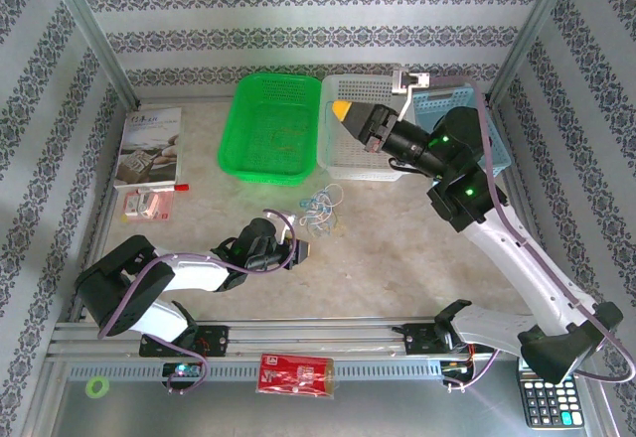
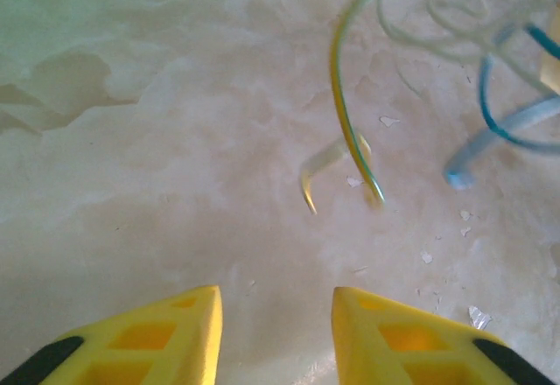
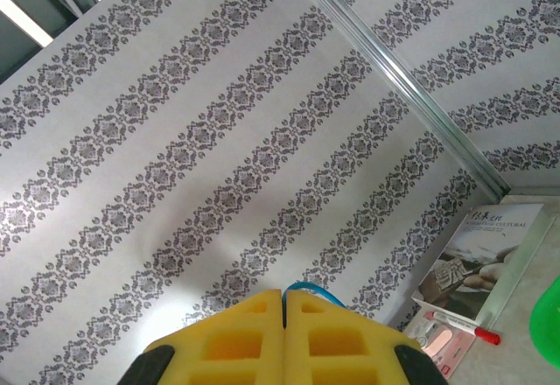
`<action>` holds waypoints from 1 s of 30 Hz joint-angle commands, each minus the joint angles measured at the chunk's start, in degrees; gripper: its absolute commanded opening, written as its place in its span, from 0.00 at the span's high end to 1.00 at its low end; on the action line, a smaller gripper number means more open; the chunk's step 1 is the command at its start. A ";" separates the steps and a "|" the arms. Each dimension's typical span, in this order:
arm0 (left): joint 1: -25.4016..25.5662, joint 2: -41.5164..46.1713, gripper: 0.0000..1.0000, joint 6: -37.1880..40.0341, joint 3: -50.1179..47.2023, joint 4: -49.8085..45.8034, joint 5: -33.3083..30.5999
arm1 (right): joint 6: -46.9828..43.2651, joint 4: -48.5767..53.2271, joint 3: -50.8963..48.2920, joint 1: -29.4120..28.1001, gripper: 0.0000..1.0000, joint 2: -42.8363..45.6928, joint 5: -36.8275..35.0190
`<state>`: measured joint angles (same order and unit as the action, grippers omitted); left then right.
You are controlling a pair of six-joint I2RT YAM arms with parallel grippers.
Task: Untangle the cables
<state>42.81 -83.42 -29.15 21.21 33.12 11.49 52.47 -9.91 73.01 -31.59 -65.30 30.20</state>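
The cables lie in a small loose tangle on the table, in front of the baskets. My left gripper rests low just left of them, open, its yellow fingers apart over bare table. Ahead of it a yellow cable curls up, with a blue cable and pale cable to the right. My right gripper is raised over the white basket, pointing left at the wall. It is shut, and a thin blue cable loops out between its tips.
A green basket stands at the back middle, with a blue basket behind the right arm. A booklet and a small packet lie at the left. A calculator and a red pack sit below the rail.
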 commanded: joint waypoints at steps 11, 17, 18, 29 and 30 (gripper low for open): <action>0.79 19.21 0.27 1.22 -0.12 -10.66 -1.69 | 0.73 -2.44 -8.90 -1.42 1.00 0.85 0.51; 0.79 24.27 0.19 4.00 2.58 -15.06 -2.53 | 0.22 -2.17 -9.24 -4.11 1.00 0.72 0.04; 0.83 24.10 0.18 4.41 3.23 -15.11 -2.43 | 0.08 -2.06 -8.90 -4.75 1.00 0.63 0.02; 0.81 13.20 0.16 8.18 11.04 -10.89 -2.68 | -0.93 -1.25 -6.50 -10.64 1.00 0.38 -1.81; 0.79 12.13 0.17 8.33 11.42 -10.27 -3.16 | -0.99 -1.29 -6.58 -11.01 1.00 0.40 -2.01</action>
<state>42.81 -69.65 -23.40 30.61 20.16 9.76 52.58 -10.07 64.49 -41.60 -65.30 29.41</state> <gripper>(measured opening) 0.832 0.050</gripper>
